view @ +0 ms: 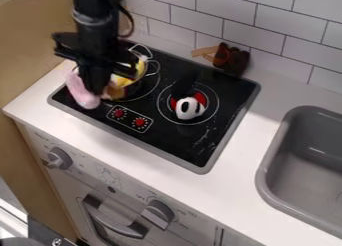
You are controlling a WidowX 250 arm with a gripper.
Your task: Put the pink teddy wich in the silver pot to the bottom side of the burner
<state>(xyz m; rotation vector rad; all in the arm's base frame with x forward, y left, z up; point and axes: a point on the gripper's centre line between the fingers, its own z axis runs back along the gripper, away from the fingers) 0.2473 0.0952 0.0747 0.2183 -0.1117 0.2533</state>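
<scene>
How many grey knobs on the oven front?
2. Left knob, below the cooktop's left corner; right knob, just right of the oven door handle. Neither looks hidden.

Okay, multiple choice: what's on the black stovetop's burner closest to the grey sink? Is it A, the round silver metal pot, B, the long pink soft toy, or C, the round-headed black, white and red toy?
C: the black, white and red toy lies inside the ring of that burner.
</scene>
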